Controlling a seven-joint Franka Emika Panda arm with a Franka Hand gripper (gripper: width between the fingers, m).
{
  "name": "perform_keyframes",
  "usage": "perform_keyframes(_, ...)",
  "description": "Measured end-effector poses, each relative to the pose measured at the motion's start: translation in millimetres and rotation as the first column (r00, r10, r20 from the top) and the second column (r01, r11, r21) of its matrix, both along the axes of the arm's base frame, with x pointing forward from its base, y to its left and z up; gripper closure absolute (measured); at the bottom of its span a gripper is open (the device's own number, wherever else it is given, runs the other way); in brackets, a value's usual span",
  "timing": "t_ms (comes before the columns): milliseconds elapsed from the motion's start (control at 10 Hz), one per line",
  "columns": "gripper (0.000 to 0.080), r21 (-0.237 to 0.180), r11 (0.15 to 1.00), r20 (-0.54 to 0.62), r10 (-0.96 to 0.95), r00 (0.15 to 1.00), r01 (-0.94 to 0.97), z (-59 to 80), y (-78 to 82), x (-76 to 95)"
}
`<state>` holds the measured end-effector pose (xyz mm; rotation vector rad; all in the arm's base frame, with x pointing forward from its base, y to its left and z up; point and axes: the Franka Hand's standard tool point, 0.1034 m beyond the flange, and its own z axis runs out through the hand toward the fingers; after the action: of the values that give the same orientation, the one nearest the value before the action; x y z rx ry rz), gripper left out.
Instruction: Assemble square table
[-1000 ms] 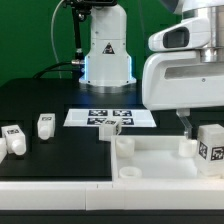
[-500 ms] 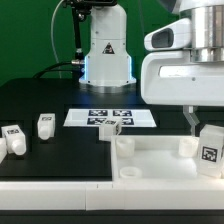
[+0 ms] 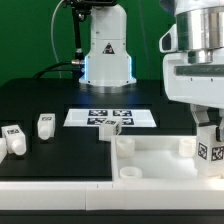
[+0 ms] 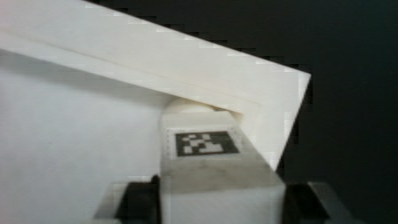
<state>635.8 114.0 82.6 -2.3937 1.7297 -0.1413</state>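
Tabletop (image 3: 160, 162), white and tray-like, lies on the black table (image 3: 40, 95) toward the exterior view's right. Gripper (image 3: 208, 132) is clenched on a tagged leg (image 4: 210, 150) at a corner of the tabletop. Four loose legs (image 3: 45, 124) stand apart, one beside the marker board (image 3: 95, 116).
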Motion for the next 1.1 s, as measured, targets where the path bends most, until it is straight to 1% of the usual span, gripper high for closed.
perform_keyframes(100, 0.0508, -0.022, 0.996, 0.001, 0.090, 0.996, -0.090, 0.2, -0.2, -0.4)
perform_keyframes(200, 0.0430, -0.070, 0.965, -0.007, 0.253, 0.967, -0.253, 0.1, 0.5, -0.5)
perform_keyframes(300, 0.0430, -0.119, 0.879, -0.017, 0.462, 0.887, -0.461, -1.3, 1.6, 0.0)
perform_keyframes(400, 0.0248, -0.140, 0.808, -0.023, 0.575, 0.818, -0.572, -3.7, 2.9, -1.0)
perform_keyframes(500, 0.0167, -0.149, 0.780, -0.023, 0.611, 0.791, -0.607, -3.5, 2.0, -1.3)
perform_keyframes(700, 0.0155, -0.170, 0.698, -0.033, 0.701, 0.712, -0.696, -3.9, 1.1, -1.3)
perform_keyframes(800, 0.0155, -0.187, 0.621, -0.044, 0.769, 0.638, -0.761, -3.9, 0.2, -1.1)
perform_keyframes(900, 0.0150, -0.213, 0.463, -0.070, 0.871, 0.486, -0.860, -3.7, -1.2, -0.6)
perform_keyframes(1000, 0.0150, -0.232, 0.267, -0.104, 0.949, 0.297, -0.935, -3.1, -2.8, 0.1)
perform_keyframes(1100, 0.0150, -0.234, 0.257, -0.104, 0.952, 0.287, -0.938, -4.0, -3.4, -0.5)
